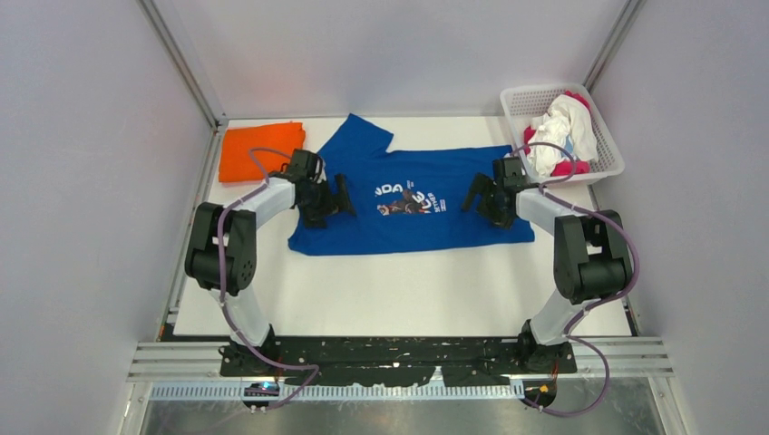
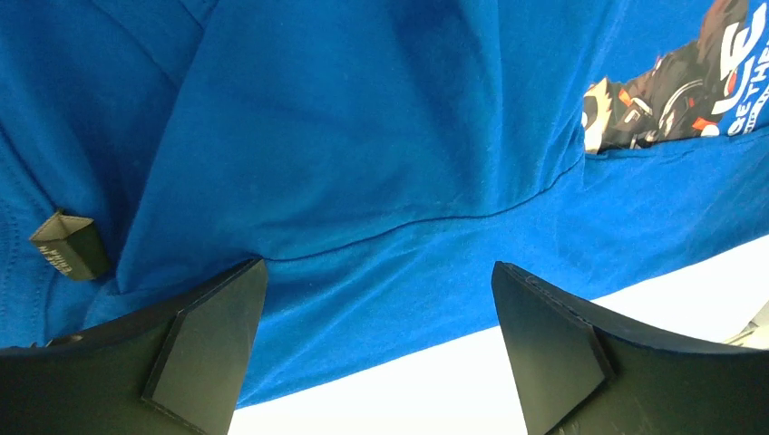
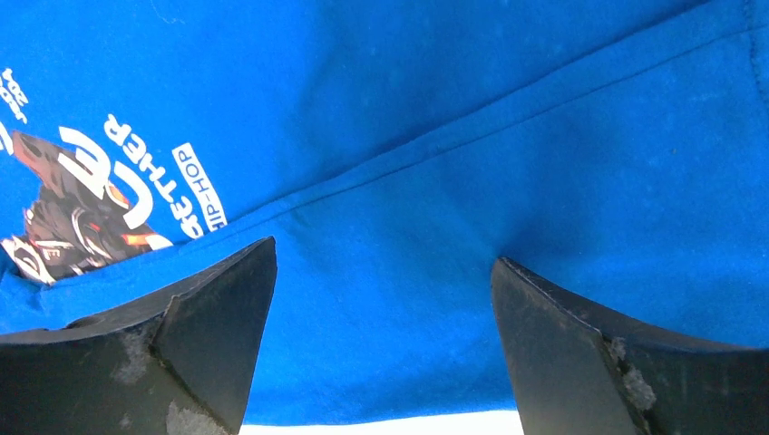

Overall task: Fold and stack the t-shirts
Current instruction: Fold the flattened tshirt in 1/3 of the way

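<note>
Blue t-shirt (image 3: 544, 181) carries a cartoon print (image 3: 82, 208) with white lettering "HIP-HOP".

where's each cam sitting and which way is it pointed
Top: above and behind the bases, looking down on table, blue shirt, orange shirt, basket; both arms show.
Left wrist: low over the blue shirt's edge; open left fingers show.
Right wrist: low over the same shirt; open right fingers show.
Wrist views share the print.
</note>
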Robot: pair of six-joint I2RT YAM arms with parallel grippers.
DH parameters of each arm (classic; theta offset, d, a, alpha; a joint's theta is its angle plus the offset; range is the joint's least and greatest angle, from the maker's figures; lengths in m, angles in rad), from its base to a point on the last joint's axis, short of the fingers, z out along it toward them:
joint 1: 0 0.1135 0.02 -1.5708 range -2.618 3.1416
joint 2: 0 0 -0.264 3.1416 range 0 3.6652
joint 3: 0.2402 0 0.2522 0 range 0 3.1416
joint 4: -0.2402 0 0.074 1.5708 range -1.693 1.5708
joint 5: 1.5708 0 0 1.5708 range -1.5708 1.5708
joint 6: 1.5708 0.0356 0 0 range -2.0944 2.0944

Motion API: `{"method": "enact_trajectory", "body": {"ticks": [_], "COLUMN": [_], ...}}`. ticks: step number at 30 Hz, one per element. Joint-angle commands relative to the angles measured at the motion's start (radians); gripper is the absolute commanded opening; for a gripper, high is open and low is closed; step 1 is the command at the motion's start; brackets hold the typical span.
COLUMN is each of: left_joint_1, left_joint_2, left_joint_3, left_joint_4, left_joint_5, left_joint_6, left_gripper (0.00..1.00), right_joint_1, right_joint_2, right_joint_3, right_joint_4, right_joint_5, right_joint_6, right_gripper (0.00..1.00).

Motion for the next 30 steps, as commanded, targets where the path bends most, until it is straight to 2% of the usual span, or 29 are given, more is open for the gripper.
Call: {"method": "enact_trajectory", "body": {"ticks": [1, 7, 19, 26, 30], "left_joint_1": [-0.001, -0.004, -0.086, -0.229, -0.291], "left_joint_2": [-0.034, -0.152, -0.452, -0.682, -0.751], "left_joint_3": [-0.101, -0.291, -0.595, -0.699, -0.726], "left_joint_4": [0.048, 0.055, -0.028, -0.132, -0.169], "left_joint_5": [0.016, 0.004, -0.072, -0.154, -0.198], "left_joint_6": [-0.003, -0.013, -0.124, -0.253, -0.297], "left_gripper": [1.00, 1.00, 1.00, 1.00, 1.00], "right_joint_1": [-0.003, -0.001, 0.119, 0.120, 0.120], "right_joint_2": [-0.040, -0.172, -0.356, -0.423, -0.466], "right_joint_3": [-0.071, -0.174, -0.301, -0.359, -0.399], "right_joint_4": [-0.049, -0.155, -0.428, -0.465, -0.475], "right_joint_5": [-0.001, -0.038, 0.129, 0.167, 0.162], "right_joint_6": [-0.031, -0.041, 0.035, 0.060, 0.074], "right_gripper": [0.95, 0.95, 0.95, 0.95, 0.95]}}
